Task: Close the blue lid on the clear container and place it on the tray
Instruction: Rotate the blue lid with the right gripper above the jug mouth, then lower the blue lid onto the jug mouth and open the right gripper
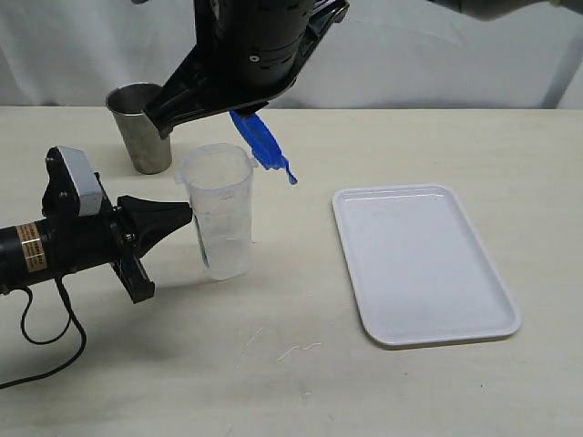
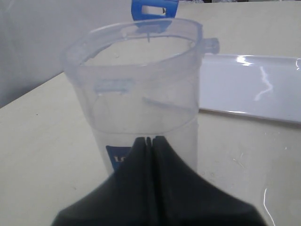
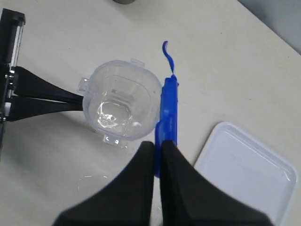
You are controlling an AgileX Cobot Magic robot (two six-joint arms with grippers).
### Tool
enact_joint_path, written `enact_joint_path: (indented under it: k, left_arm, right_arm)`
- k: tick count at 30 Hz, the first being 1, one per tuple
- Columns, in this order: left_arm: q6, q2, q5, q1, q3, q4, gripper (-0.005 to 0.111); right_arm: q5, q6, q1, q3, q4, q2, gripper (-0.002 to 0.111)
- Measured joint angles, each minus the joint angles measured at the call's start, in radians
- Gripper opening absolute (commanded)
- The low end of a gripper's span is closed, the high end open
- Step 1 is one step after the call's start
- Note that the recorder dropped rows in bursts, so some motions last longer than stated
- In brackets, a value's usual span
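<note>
The clear container (image 1: 219,218) stands upright and open on the table, left of the tray (image 1: 424,264). My left gripper (image 1: 188,215) is held above the table with its jaws shut, tips against the container's side wall (image 2: 141,84). In its wrist view the left gripper (image 2: 149,140) holds nothing. My right gripper (image 1: 239,111) hangs above the container, shut on the blue lid (image 1: 262,141), which is held on edge and tilted just above and right of the rim. In the right wrist view the right gripper (image 3: 157,146) pinches the lid (image 3: 168,113) beside the container (image 3: 121,106).
A grey metal cup (image 1: 141,127) stands behind and left of the container. The white tray (image 3: 244,169) holds nothing. A black cable (image 1: 55,319) trails from the left arm near the table's front left.
</note>
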Motion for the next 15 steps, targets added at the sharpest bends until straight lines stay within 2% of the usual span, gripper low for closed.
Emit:
enact_joint_path:
  k: [15]
  left_arm:
    - [-0.016, 0.000, 0.000, 0.000, 0.000, 0.000, 0.000]
  right_arm:
    - [-0.078, 0.000, 0.000, 0.000, 0.073, 0.004, 0.004]
